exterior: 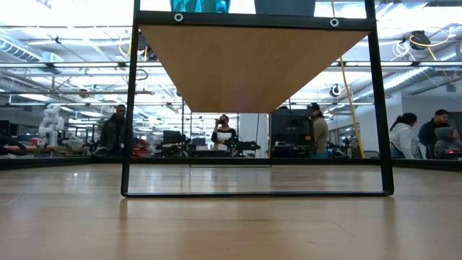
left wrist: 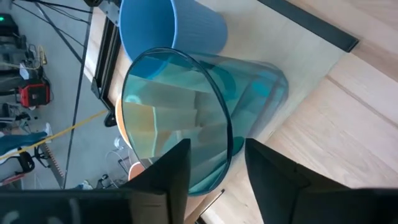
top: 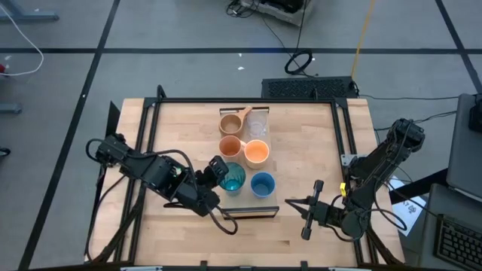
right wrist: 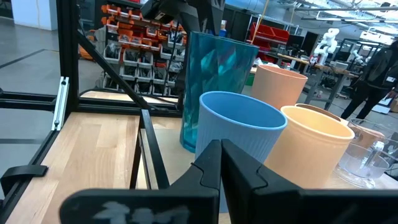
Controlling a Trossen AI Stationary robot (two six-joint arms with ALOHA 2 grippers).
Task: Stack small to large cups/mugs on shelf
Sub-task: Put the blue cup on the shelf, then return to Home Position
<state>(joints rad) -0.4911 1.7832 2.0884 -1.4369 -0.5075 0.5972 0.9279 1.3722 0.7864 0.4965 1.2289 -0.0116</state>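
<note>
Right gripper (top: 289, 202): held well above the near part of the surface (top: 188, 120), just right of the shelf's near end; its fingers are pressing together with nothing between them.
Left gripper (top: 220, 167): reaching in from the left at the teal tumbler; its fingers (left wrist: 168, 177) are standing apart on either side of the tumbler's rim, and I cannot tell whether they are touching it.
Shelf (top: 252, 209): running away from the near end on a dark frame, raised above the surface, carrying all six vessels in two rows.
Teal tumbler (top: 232, 178): standing upright at the near left of the shelf, the tallest piece.
Blue cup (top: 262, 184): standing upright just beside the tumbler, at the near right.
Orange handled mug (top: 230, 146): sitting in the middle of the left row, behind the tumbler.
Small orange cup (top: 257, 152): sitting in the middle of the right row, behind the blue cup.
Tan handled mug (top: 230, 122): resting at the far left, its handle pointing to the far right.
Clear glass cup (top: 257, 124): resting at the far right, just beside the tan mug.
Room beyond: several people (exterior: 224, 133) are standing or sitting well behind the surface.
</note>
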